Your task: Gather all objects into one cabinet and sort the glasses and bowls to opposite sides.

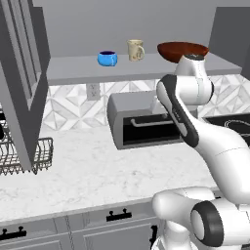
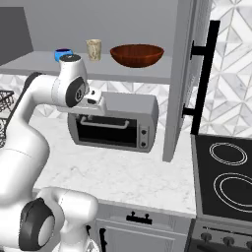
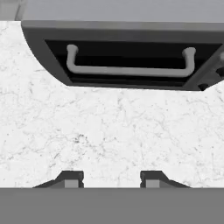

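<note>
Left base view: on the plain grey inner shelf (image 1: 73, 71) of the grey upper wall cabinet stand a squat bright-blue cup (image 1: 107, 58), a beige handled mug (image 1: 135, 50) just to its right, and a wide, glossy red-brown bowl (image 1: 182, 50) further right, partly behind the white arm.
Door, same view: the tall framed cabinet door (image 1: 19, 73) stands swung open at the left, above a wire dish rack (image 1: 29, 156).
Right base view: same order on the shelf, blue cup half hidden by the arm's wrist, bowl well apart from the mug; a grey toaster oven (image 2: 115, 123) sits on the white marble counter (image 2: 123, 172) below (the hand hangs right in front of it).
Hand view: the gripper (image 3: 111, 179) looks down at bare counter with the oven's pale handle (image 3: 129, 70) ahead; its two dark tips stand apart with nothing between them.
Risk: I'd judge that reaching up for the cups from here could clip the shelf's front edge or nudge the bowl, since the wrist sits close under both.
Sorting risk: the mug stands nearest the bowl, so a careless push might blur the two sides.
</note>
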